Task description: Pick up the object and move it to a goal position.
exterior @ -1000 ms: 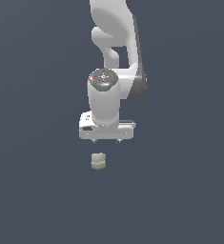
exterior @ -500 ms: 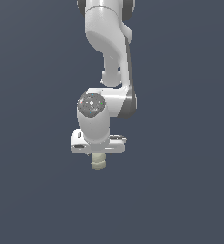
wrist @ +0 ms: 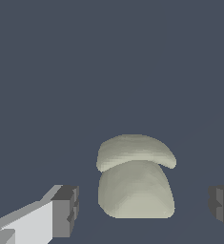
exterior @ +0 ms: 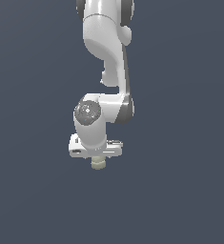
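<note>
White Panda arm (exterior: 108,57) reaching down over a plain dark blue-grey ground (exterior: 180,190). Gripper (wrist: 144,207) low over the object (exterior: 98,163), jaws spread wide apart, one dark-padded fingertip (wrist: 66,209) to each side of the block and neither touching it. Object, a small pale beige-olive lump with a rounded cap above a waist groove, resting upright on the ground between the fingers; in the exterior view only its lower part visible, directly beneath the white gripper body (exterior: 95,147).
</note>
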Robot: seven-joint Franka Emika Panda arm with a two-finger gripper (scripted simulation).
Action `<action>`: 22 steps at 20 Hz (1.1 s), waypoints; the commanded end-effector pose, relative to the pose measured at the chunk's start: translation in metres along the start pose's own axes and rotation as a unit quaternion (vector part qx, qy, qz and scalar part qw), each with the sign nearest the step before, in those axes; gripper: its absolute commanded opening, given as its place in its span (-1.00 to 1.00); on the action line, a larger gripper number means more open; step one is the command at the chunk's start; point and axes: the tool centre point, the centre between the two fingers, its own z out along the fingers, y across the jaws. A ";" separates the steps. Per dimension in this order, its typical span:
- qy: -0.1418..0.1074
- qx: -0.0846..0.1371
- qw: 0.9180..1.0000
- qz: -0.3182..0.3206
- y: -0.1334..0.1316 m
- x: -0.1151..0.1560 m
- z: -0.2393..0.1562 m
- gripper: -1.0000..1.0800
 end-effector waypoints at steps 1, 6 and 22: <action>0.000 0.000 1.000 0.000 0.000 0.000 0.001 0.92; 0.000 0.000 1.000 0.000 0.000 0.000 0.020 0.92; 0.001 0.000 1.000 -0.001 0.000 0.001 0.050 -1.00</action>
